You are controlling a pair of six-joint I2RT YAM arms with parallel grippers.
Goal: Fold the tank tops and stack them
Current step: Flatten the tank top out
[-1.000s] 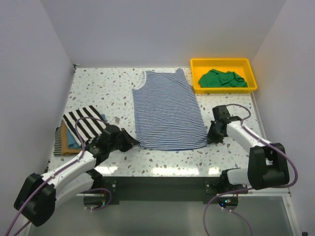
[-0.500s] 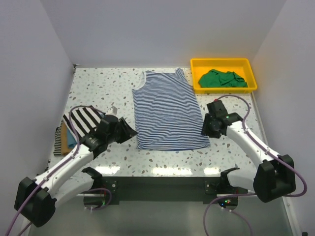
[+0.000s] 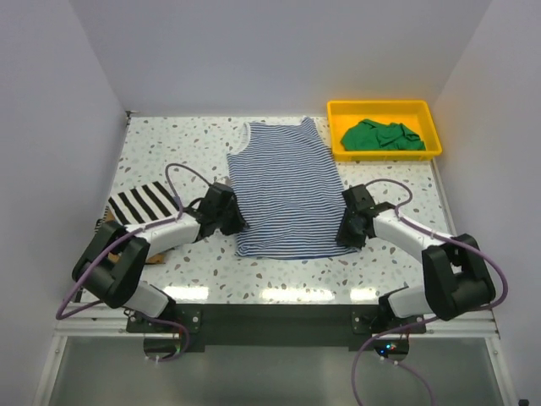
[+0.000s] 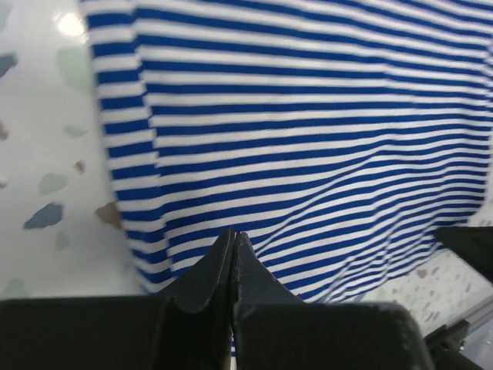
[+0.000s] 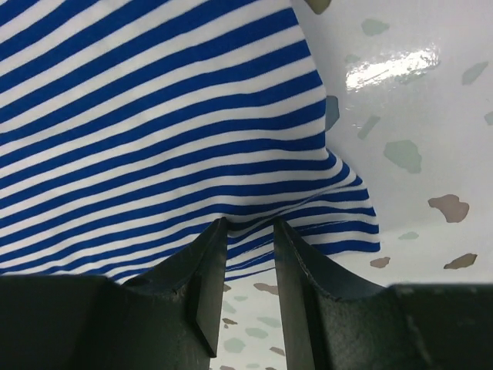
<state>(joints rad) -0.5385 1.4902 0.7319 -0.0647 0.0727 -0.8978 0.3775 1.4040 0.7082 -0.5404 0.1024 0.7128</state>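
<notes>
The thin navy-white striped tank top (image 3: pixel 287 190) lies flat in the middle of the table, straps at the far end. My left gripper (image 3: pixel 235 218) is at its lower left edge. In the left wrist view the left gripper (image 4: pixel 233 233) is shut, its tips on the striped cloth (image 4: pixel 308 116) and a sliver of stripe in the slit between them. My right gripper (image 3: pixel 345 228) is at the lower right edge. The right gripper (image 5: pixel 250 222) stands open with a raised wrinkle of the striped cloth (image 5: pixel 154 116) between its tips. A green top (image 3: pixel 382 135) lies crumpled in the tray.
The yellow tray (image 3: pixel 385 105) stands at the back right corner. A folded black-white striped top (image 3: pixel 139 203) lies at the left edge, partly behind my left arm. Walls close in the left, right and far sides.
Both arms have shifted a little at the striped top's lower side edges. The left jaws opened, then shut on the edge; the right jaws have opened.
</notes>
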